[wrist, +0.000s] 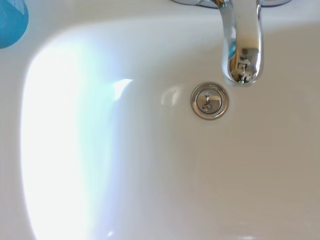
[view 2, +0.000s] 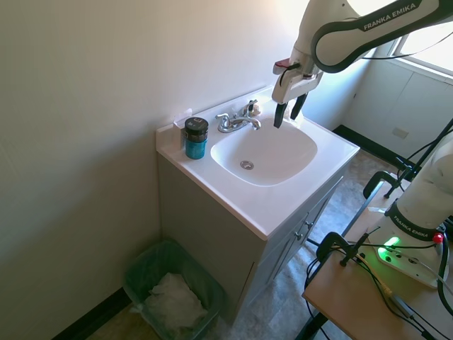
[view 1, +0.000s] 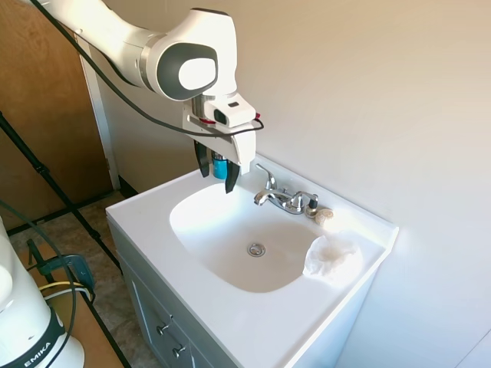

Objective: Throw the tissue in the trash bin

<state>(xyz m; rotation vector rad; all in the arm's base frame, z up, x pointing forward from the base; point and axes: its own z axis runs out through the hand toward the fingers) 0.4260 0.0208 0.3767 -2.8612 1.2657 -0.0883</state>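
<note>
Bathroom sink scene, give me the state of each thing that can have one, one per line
Gripper: open, empty, above the basin.
Tissue: crumpled, lying on the counter beside the basin.
Faucet: no water running.
Drain: uncovered, basin dry.
Blue jar: upright, dark lid on.
Trash bin: open-topped, white paper inside.

A glossy white porcelain sink is gleaming beside a blue jar with a black lid; the crumpled white tissue is showing faint beige.

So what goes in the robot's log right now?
gripper: open, empty, above sink | tissue: on counter, untouched | trash bin: on floor
</note>
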